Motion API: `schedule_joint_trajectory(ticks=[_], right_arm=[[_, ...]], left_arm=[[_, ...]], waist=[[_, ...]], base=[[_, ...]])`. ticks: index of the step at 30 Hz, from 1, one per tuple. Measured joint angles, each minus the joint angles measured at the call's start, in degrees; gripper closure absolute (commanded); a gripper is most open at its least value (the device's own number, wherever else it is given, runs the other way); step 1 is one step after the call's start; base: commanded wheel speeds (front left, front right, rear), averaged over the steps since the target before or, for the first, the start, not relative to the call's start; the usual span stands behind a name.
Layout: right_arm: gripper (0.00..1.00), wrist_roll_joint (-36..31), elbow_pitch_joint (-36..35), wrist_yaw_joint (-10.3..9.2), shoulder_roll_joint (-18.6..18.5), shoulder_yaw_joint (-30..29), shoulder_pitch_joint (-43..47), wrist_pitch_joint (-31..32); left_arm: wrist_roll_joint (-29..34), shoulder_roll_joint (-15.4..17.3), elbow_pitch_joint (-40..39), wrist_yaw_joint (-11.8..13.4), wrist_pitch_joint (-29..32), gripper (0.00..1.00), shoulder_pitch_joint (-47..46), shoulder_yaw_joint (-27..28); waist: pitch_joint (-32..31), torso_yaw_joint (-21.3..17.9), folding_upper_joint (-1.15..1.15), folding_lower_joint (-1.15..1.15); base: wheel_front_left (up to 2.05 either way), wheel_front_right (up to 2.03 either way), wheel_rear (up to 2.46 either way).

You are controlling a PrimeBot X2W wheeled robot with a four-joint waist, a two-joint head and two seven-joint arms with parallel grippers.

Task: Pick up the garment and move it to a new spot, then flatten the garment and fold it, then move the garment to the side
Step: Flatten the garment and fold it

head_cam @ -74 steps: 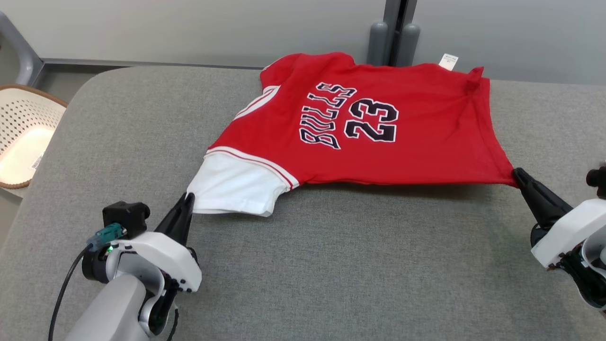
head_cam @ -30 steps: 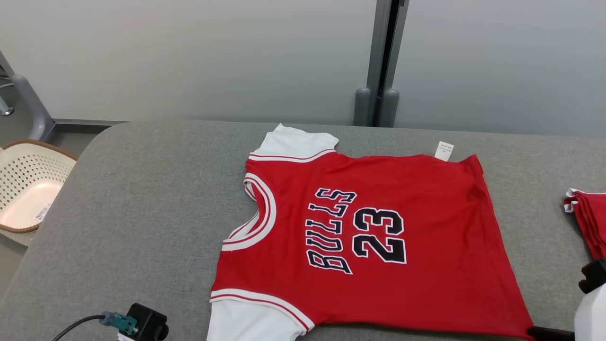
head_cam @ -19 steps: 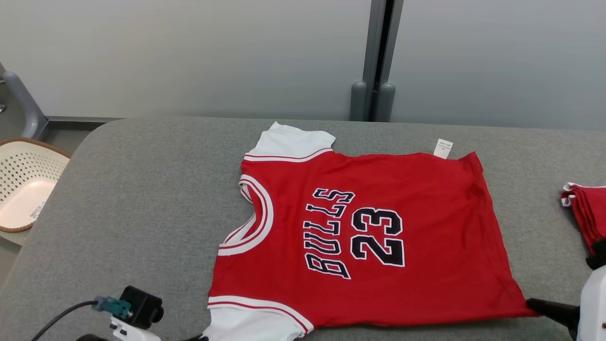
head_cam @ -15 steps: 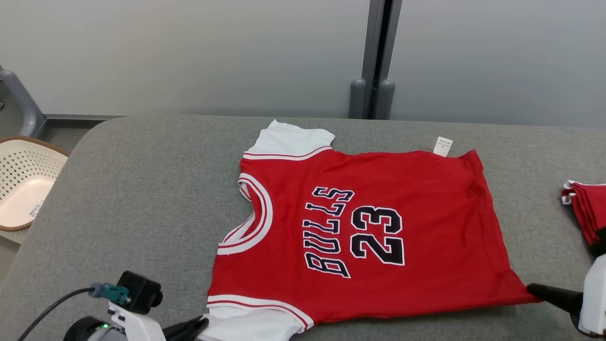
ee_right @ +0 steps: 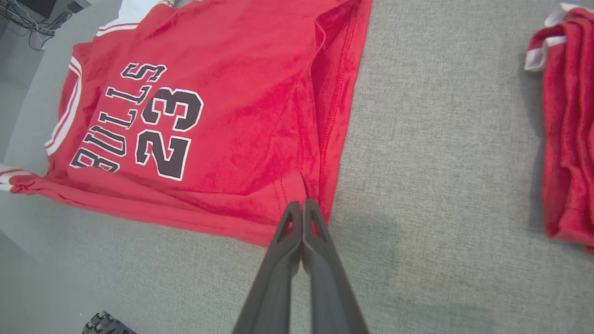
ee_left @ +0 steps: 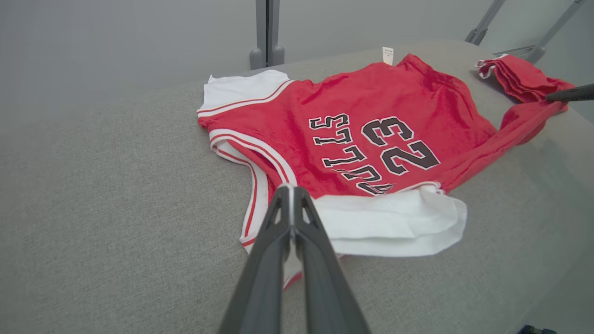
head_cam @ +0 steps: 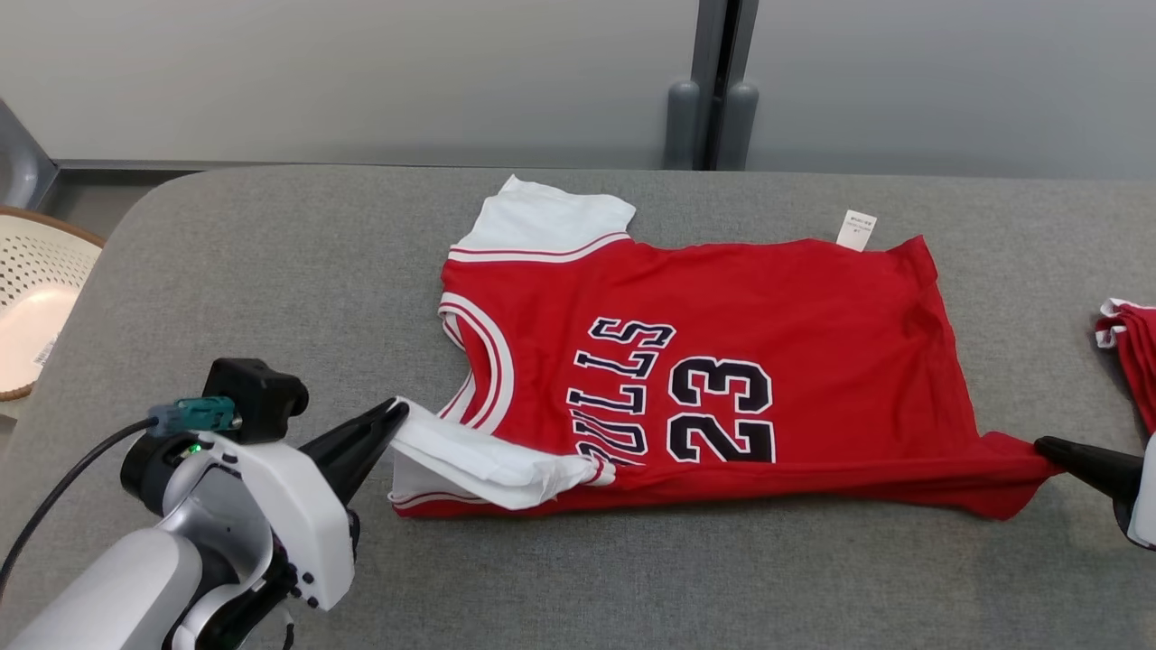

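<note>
We see the red jersey lying on the grey surface, print side up, neckline at its left end, hem at its right end. Most of it is flat; just its near edge is off the surface.

Left gripper is at the jersey's near-left corner, fingers pressed together on the edge of the white near sleeve. That sleeve is lifted and turned over onto the red body, covering the bottom of the "BULLS" lettering. In the left wrist view we see the fabric pinched right at the tips, no gap.

Right gripper is at the jersey's near-right corner, clamped on the hem corner. In the right wrist view we see the tips closed on red cloth, which bunches into a small fold there.

Between the two grips the jersey's near edge runs as a rolled band, slightly raised, shadow under it.

White far sleeve lies flat at the jersey's far-left corner. White label sticks out at its far-right corner.

Right of the jersey, apart from it: a folded red stack with white trim. Well left of the jersey, off the surface: a pale perforated basket. Beyond the jersey's far edge: a dark post.
</note>
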Motion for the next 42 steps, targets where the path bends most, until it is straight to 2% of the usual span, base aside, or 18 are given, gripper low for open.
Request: schedule_joint_trajectory(ticks=[18,29,30,31,32,37,42], right_arm=[[1.0,-4.75,-1.4,0.0,0.24,0.25,-6.97,-3.56],[1.0,-6.45,-2.21,0.0,0.35,2.89,-9.4,-7.56],[0.9,-6.54,-2.11,0.0,0.35,3.18,-9.44,-8.26],[0.24,-6.59,-1.89,0.0,0.38,3.32,-9.46,-9.13],[0.0,-6.54,-1.72,0.0,0.37,3.52,-9.49,-9.56],[0.0,-7.46,-1.12,0.0,0.6,4.02,-9.75,-16.22],[0.0,-8.67,-0.31,0.0,1.15,3.24,-8.83,-28.59]], left_arm=[[9.35,-9.42,14.86,2.14,-2.2,1.0,-16.17,-3.04],[12.61,-13.06,24.6,3.89,-4.93,0.99,-20.91,-4.48],[13.1,-13.34,25.33,4.02,-5.14,0.75,-21.11,-4.78],[13.45,-13.61,26.16,4.14,-5.54,0.27,-21.25,-4.95],[13.56,-13.94,27.03,4.59,-5.88,0.0,-21.31,-4.95],[13.77,-15.23,29.08,6.72,-9.96,0.0,-22.07,-3.69],[13.78,-16.16,27.72,10.71,-18.45,0.0,-20.91,-0.1]], waist=[[9.28,-1.37,0.0,0.0],[11.51,-1.83,0.0,0.0],[11.6,-1.83,0.0,0.0],[11.66,-1.82,0.0,0.0],[11.65,-1.79,0.0,0.0],[11.17,-1.58,0.0,0.0],[9.54,-1.25,0.0,0.0]], base=[[0.0,0.0,0.0],[0.0,0.0,0.0],[0.0,0.0,0.0],[0.0,0.0,0.0],[0.0,0.0,0.0],[0.0,0.0,0.0],[0.0,0.0,0.0]])
